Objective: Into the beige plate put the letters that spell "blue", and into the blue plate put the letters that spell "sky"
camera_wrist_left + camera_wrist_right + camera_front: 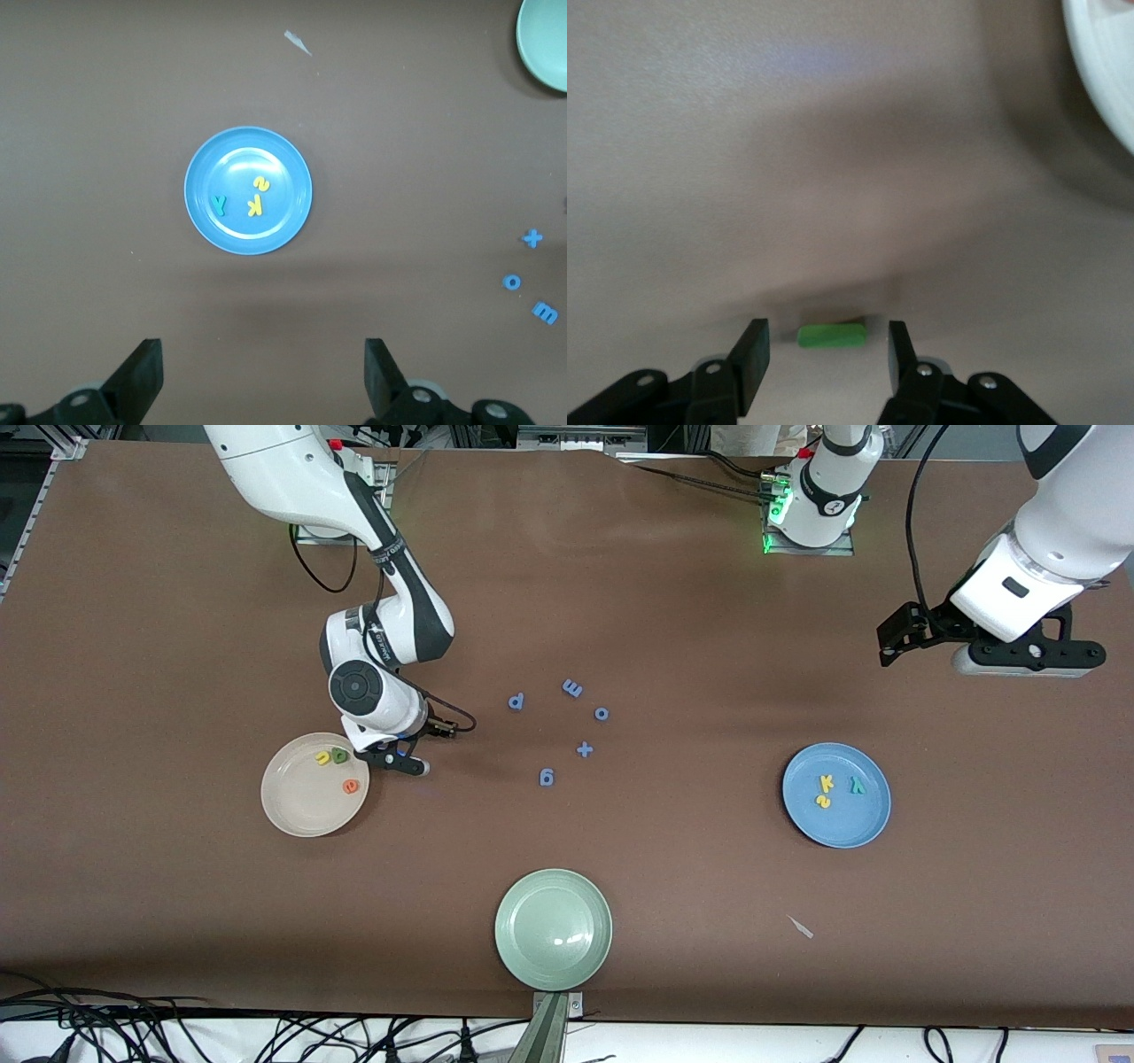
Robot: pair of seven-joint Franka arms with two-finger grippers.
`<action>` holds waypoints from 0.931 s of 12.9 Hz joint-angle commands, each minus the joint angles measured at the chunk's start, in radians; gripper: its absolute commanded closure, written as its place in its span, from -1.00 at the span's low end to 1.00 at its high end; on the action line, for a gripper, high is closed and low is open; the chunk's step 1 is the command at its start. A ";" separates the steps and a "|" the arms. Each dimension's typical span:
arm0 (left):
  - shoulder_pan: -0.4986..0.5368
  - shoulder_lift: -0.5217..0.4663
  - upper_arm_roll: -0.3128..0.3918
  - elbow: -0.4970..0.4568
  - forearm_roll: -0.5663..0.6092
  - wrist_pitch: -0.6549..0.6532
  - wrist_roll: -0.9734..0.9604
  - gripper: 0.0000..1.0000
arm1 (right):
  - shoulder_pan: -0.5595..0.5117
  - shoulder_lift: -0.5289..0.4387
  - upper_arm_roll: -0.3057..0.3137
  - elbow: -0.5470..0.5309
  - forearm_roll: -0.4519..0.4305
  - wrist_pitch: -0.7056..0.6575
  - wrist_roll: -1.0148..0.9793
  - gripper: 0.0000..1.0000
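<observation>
on table [620,584], l [831,336] between right end effector [822,354] fingers

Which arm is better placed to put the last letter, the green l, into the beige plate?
The right. Its gripper hangs open around the green l, beside the beige plate. The left gripper is open high above bare table.

Readable signs are foam letters only.

Round medium-blue plate [836,795]: yellow foam "s" [823,801], yellow foam "k" [827,783], teal-green foam "y" [857,785].

Round cream-beige plate [315,785]: yellow foam "u" [323,758], olive-green foam "b" [338,755], orange foam "e" [352,786].

Bare brown table: blue foam "p" [516,701], "m" [572,688], "o" [601,713], plus sign [584,749], "g" [547,778].

Arm markings illegible.
</observation>
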State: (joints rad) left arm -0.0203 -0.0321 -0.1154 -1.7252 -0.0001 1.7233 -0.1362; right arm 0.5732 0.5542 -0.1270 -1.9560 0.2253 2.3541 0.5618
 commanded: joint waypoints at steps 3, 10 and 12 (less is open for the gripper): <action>0.086 0.064 -0.007 0.070 -0.017 -0.039 0.007 -1.00 | 0.013 -0.016 -0.002 -0.040 0.012 0.037 0.007 -0.20; 0.076 0.064 -0.015 0.098 -0.014 -0.042 0.012 -1.00 | 0.013 -0.019 -0.002 -0.040 0.009 0.036 -0.008 0.17; 0.077 0.064 -0.015 0.099 -0.014 -0.042 0.012 -1.00 | 0.013 -0.023 -0.003 -0.040 0.009 0.030 -0.011 0.24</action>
State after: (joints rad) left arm 0.0576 0.0214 -0.1320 -1.6553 -0.0001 1.7058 -0.1340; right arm 0.5792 0.5526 -0.1269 -1.9756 0.2253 2.3814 0.5615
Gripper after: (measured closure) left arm 0.000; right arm 0.612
